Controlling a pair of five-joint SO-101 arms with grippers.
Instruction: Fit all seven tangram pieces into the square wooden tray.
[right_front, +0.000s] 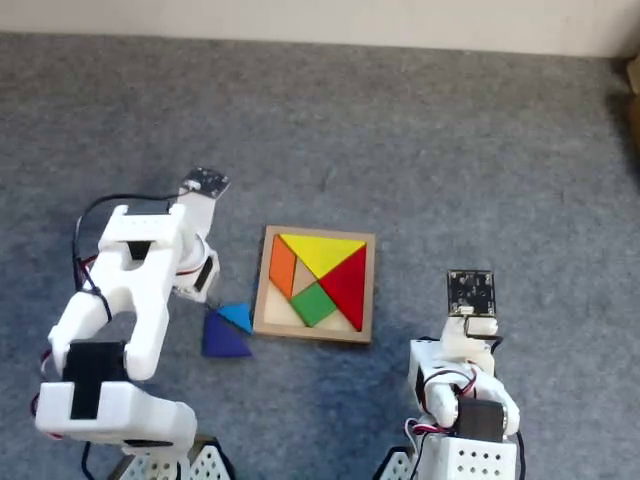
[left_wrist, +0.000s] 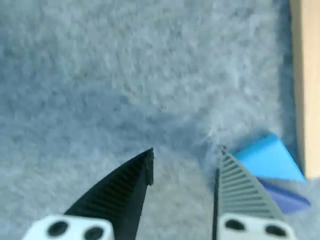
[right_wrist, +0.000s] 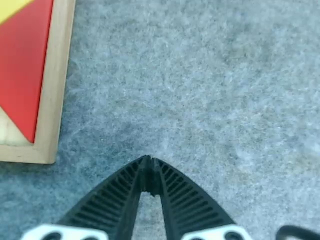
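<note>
The square wooden tray (right_front: 316, 334) lies mid-table and holds a yellow triangle (right_front: 322, 252), a red triangle (right_front: 348, 285), an orange piece (right_front: 282, 268) and a green square (right_front: 313, 303). Just off its left side on the carpet lie a light blue triangle (right_front: 237, 316) and a dark blue triangle (right_front: 224, 338). My left gripper (left_wrist: 186, 151) is open over bare carpet, one finger close beside the light blue triangle (left_wrist: 270, 157), with the dark blue triangle (left_wrist: 289, 198) under it. My right gripper (right_wrist: 150, 160) is shut and empty on carpet right of the tray's rim (right_wrist: 54, 90).
Grey carpet covers the whole table. The left arm (right_front: 140, 285) stands left of the tray, the right arm (right_front: 465, 350) at its lower right. The tray's edge (left_wrist: 306, 75) runs along one side of the left wrist view.
</note>
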